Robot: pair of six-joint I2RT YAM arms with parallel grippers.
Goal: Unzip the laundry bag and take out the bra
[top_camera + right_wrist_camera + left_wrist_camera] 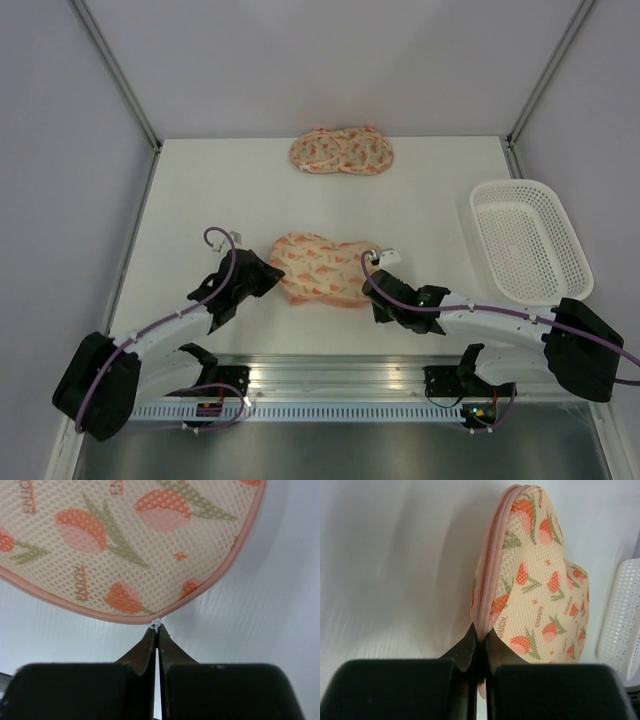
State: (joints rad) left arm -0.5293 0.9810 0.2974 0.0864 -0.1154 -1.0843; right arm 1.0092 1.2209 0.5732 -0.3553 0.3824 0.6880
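Top view, bag: the laundry bag (320, 268) lies on the table (200, 200) close to my bases, between my two grippers. A paler twin pouch (342, 151) sits well apart at the far edge, and a white basket (520, 185) stands to the right.
Top view, arms: my left gripper (270, 276) meets the bag's left end and my right gripper (374, 284) meets its right end.
Left wrist, grasp: my fingers are clenched on the pink zipper seam (489, 570) at the bag's edge.
Right wrist, grasp: my fingers are pinched together on the small white zipper pull (156, 625), right at the pink trim.
Zipper: closed along all the trim I can see.
Bra: not visible; I judge it to be inside the bag.
Step in hand: the right hold is set, the left is letting go to regrasp, and unzipping has not yet begun.
Next move: I judge that once the left has regrasped, the right arm must draw the pull along the curved seam while the left holds firm against it. Straying off the seam line risks losing the tiny tab.
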